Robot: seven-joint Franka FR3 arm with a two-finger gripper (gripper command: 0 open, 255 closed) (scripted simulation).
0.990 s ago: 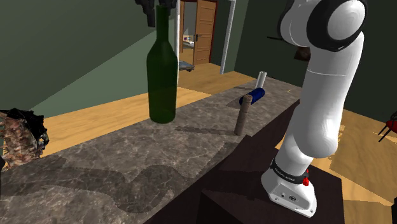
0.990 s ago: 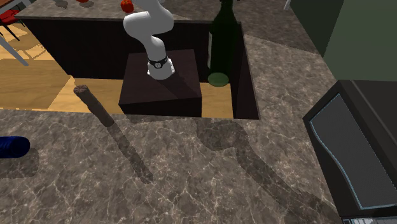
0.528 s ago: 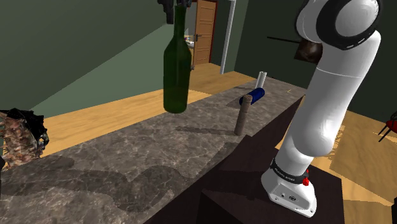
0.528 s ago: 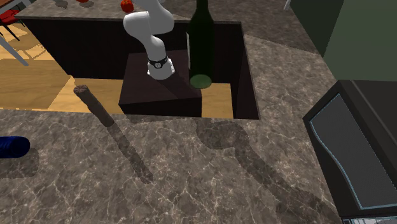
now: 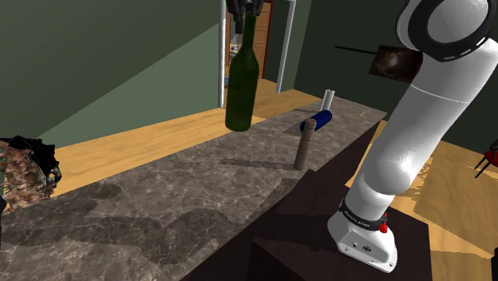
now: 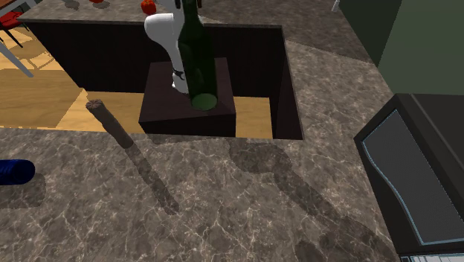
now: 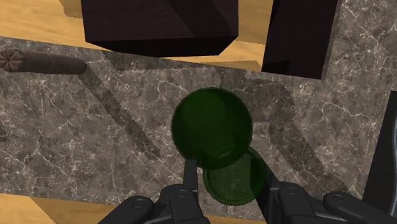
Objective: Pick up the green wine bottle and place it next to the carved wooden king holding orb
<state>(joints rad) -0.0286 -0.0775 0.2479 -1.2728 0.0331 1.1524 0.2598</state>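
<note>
- The end effector (image 5: 244, 6) is clenched on the neck of the green wine bottle (image 5: 241, 84). In the wrist view its two black fingers (image 7: 189, 173) press the neck from either side.
- The bottle hangs nearly upright in the air, clear of the marbled surface (image 5: 160, 191).
- The brown carved king (image 5: 302, 147) stands upright on the surface, well apart from the bottle toward the shoulder view's right.
- Bare surface lies between bottle and king, and nothing stands in that gap.
- A blue cylinder (image 5: 318, 121) lies just beyond the king, with a white tube (image 5: 327, 99) behind it.
- A mottled object (image 5: 24, 172) sits at the surface's far left end.
- A dark appliance (image 6: 416, 164) rests at the second exterior view's right.
- The dark stand (image 5: 307, 227) sits beside the surface.
</note>
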